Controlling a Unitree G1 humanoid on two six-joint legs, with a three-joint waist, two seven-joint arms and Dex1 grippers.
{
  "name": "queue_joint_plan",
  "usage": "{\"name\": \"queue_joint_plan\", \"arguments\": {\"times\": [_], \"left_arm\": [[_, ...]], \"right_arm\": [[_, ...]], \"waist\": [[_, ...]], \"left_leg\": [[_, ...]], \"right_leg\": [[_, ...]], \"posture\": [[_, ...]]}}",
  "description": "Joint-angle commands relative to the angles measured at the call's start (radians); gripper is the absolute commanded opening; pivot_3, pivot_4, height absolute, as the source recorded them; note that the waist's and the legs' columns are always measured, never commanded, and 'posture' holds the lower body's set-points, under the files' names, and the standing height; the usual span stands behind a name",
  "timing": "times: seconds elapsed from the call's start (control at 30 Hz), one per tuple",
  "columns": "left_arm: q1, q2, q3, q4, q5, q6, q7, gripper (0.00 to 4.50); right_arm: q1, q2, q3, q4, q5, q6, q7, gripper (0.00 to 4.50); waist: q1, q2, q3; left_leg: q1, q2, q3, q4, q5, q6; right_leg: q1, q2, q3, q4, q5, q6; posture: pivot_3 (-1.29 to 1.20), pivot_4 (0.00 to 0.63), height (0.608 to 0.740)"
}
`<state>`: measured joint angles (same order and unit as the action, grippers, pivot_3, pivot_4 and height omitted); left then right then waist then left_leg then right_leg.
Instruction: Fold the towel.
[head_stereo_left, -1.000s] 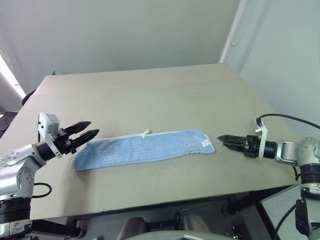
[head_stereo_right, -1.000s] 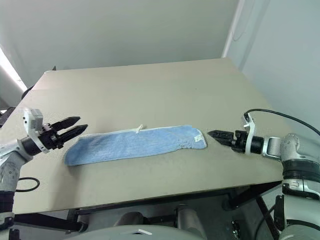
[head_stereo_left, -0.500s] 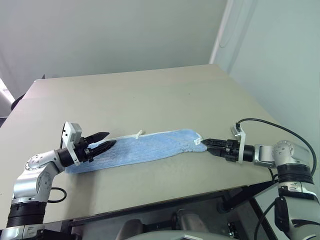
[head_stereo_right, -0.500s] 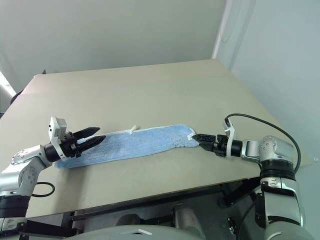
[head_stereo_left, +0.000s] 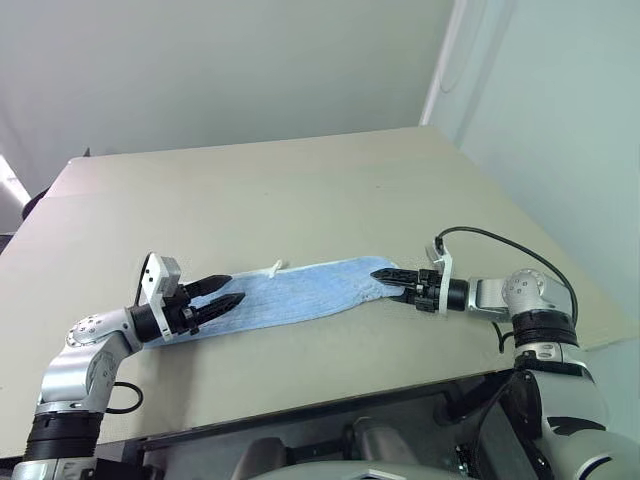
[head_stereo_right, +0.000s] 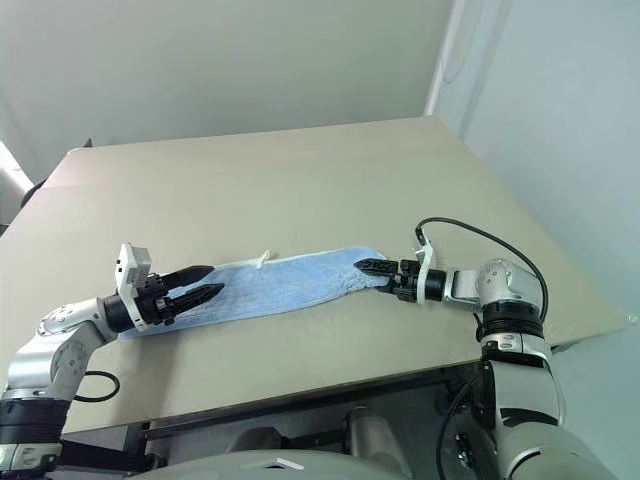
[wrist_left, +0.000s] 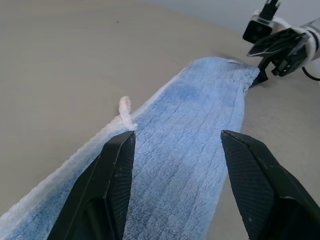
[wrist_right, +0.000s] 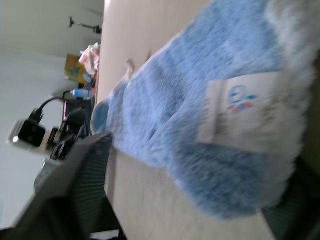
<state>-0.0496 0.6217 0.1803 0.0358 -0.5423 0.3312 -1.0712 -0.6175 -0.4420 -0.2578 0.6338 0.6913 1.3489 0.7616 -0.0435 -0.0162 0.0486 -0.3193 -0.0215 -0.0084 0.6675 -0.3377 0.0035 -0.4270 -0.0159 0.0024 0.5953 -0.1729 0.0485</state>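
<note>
Fingers of the left gripper (head_stereo_left: 222, 297) stand apart, one above the other, both over the left end of the towel (head_stereo_left: 300, 292) and pointing toward three o'clock along its length; in the left wrist view the two black fingers (wrist_left: 116, 175) straddle the cloth with blue terry showing between them, and whether they touch it cannot be told. At the opposite end the right gripper (head_stereo_left: 388, 281) points toward nine o'clock, its jaws parted around the towel's right edge, where the right wrist view shows a small white label (wrist_right: 240, 110) lying on the pile between the fingers; the pictures do not settle whether the cloth is pinched. The towel lies as a long, narrow light blue strip on the tan table (head_stereo_left: 300, 190), running from roughly eight o'clock to two o'clock across the near part of the surface. A small white loop (head_stereo_left: 275, 268) sticks out from its far long edge, nearer the left gripper.
</note>
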Motion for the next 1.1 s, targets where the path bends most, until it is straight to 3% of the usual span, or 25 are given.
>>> {"name": "queue_joint_plan", "arguments": {"times": [0.03, 0.27, 0.3, 0.6, 0.77, 0.97, 1.1], "left_arm": [[0.000, 0.010, 0.008, -0.020, 0.015, -0.028, -0.001, 2.87], [0.001, 0.006, 0.004, -0.014, 0.030, -0.037, 0.000, 2.87], [-0.002, 0.005, 0.003, -0.012, 0.032, -0.038, 0.000, 2.87], [-0.034, 0.008, -0.011, 0.019, 0.052, -0.043, -0.005, 2.87], [-0.042, 0.004, -0.003, 0.028, 0.051, -0.044, 0.000, 2.87], [-0.038, -0.006, -0.006, 0.031, 0.055, -0.047, 0.007, 2.87], [-0.038, -0.015, -0.011, 0.028, 0.055, -0.042, 0.012, 2.87]], "right_arm": [[-0.034, -0.024, -0.044, 0.014, -0.002, -0.036, -0.007, 2.78], [0.002, -0.086, -0.069, -0.057, 0.020, -0.039, 0.025, 0.24], [0.010, -0.095, -0.069, -0.078, 0.026, -0.032, 0.033, 0.04], [0.112, -0.296, 0.004, -0.258, 0.013, -0.061, 0.173, 0.04], [0.198, -0.494, 0.168, -0.402, -0.153, -0.383, 0.328, 0.04], [0.157, -0.458, 0.183, -0.630, -0.134, -0.506, 0.357, 0.04], [0.123, -0.378, 0.264, -0.755, -0.105, -0.512, 0.384, 0.04]], "waist": [[0.001, 0.001, 0.000], [0.000, 0.001, 0.001], [0.000, 0.001, 0.001], [0.002, 0.002, 0.001], [0.002, 0.003, 0.002], [-0.010, 0.002, 0.004], [-0.006, 0.000, 0.005]], "left_leg": [[0.000, 0.000, 0.000, 0.000, 0.000, 0.000], [-0.001, -0.002, 0.003, 0.000, -0.001, 0.001], [-0.001, -0.002, 0.003, 0.000, -0.001, 0.001], [-0.001, -0.003, 0.004, 0.000, -0.001, 0.001], [-0.001, -0.003, 0.005, -0.001, -0.001, 0.001], [0.001, -0.001, 0.006, -0.001, -0.001, 0.001], [0.000, 0.001, 0.004, -0.001, -0.001, 0.001]], "right_leg": [[0.000, 0.000, 0.000, 0.000, 0.000, 0.000], [-0.001, -0.001, 0.006, -0.001, 0.001, 0.001], [-0.001, -0.001, 0.007, -0.001, 0.000, 0.001], [-0.001, 0.001, 0.009, -0.002, 0.000, 0.000], [-0.001, 0.001, 0.010, -0.003, -0.001, 0.000], [-0.002, 0.004, 0.012, -0.002, -0.001, 0.000], [-0.002, 0.006, 0.010, -0.002, -0.001, 0.000]], "posture": [[0.00, 0.000, 0.740], [0.00, 0.000, 0.740], [0.00, 0.000, 0.740], [0.00, 0.000, 0.740], [0.00, 0.000, 0.740], [0.00, 0.000, 0.740], [0.00, 0.000, 0.740]]}}
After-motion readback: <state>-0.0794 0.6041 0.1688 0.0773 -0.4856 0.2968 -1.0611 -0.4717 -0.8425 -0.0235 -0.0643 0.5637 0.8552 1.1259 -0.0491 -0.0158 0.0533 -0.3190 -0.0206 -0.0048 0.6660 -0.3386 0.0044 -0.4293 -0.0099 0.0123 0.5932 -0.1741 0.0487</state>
